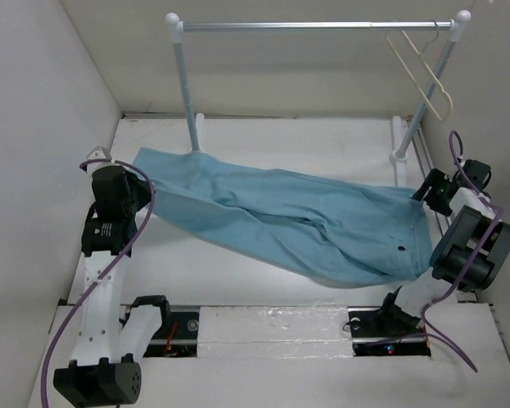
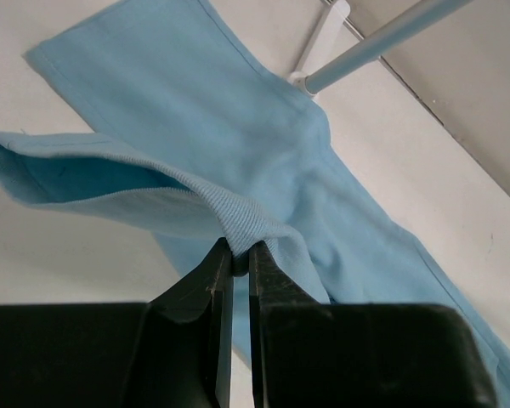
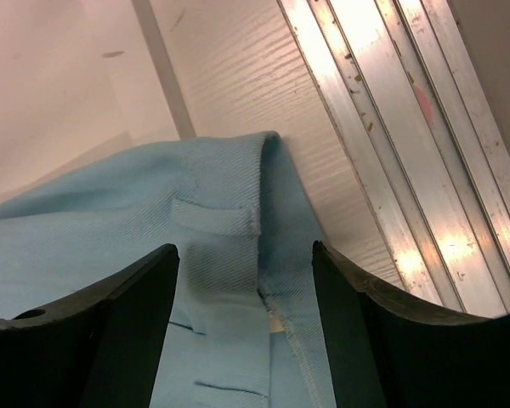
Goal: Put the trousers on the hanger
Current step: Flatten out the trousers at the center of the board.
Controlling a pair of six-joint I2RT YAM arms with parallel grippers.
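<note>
- White table (image 1: 238,276): trousers (image 1: 280,212) lie diag; hanger (image 1: 421,72) on rail (image 1: 314,25).
- L gripper (image 2: 240,255) clamped on leg hem.
- R gripper (image 3: 245,248) jaws apart, astride waistband.

The light sky-blue trousers (image 1: 289,217) lay spread diagonally across the white table (image 1: 195,272). Their legs pointed to the far left and the waistband with its belt loops sat at the near right; the cloth was wrinkled, with 1 leg hem pinched up off the surface. The thin pale beige hanger (image 1: 421,72) hung tilted by its wire hook from the right end of the clothes rail (image 1: 314,26), well apart from the trousers.
</note>
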